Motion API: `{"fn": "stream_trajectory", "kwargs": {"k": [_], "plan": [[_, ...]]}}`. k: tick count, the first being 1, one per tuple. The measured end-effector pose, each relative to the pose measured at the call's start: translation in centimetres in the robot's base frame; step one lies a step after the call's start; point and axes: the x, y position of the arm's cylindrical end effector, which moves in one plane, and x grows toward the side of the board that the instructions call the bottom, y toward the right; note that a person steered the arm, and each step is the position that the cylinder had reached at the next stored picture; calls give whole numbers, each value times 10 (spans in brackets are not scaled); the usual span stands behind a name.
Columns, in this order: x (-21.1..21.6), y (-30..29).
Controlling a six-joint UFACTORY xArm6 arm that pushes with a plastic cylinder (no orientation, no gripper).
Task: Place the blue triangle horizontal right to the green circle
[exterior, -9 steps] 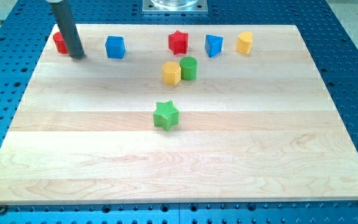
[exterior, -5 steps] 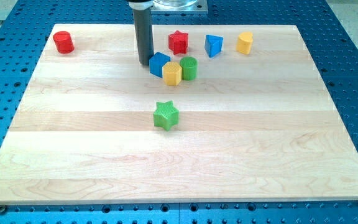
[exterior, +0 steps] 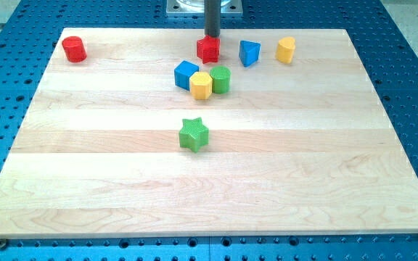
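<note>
The blue triangle (exterior: 249, 53) lies near the view's top, right of the red star (exterior: 208, 49). The green circle (exterior: 220, 80) stands below and left of it, touching a yellow hexagon (exterior: 201, 85) on its left. A blue cube (exterior: 186, 75) touches the hexagon's left side. My tip (exterior: 212, 36) is at the view's top, just behind the red star, left of the blue triangle.
A yellow heart (exterior: 287, 50) stands right of the blue triangle. A red cylinder (exterior: 73, 49) sits at the top left. A green star (exterior: 193, 134) lies mid-board. The wooden board (exterior: 325, 159) rests on a blue perforated table.
My tip pushed the blue cube from the top left to the right against the yellow hexagon, then moved up and right to behind the red star.
</note>
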Motion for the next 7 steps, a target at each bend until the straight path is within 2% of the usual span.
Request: {"fn": "stream_trajectory", "kwargs": {"k": [2,3,4,5,6,7], "plan": [[33,51],[100,67],[126,73],[64,60],[31,62],[31,102]]}}
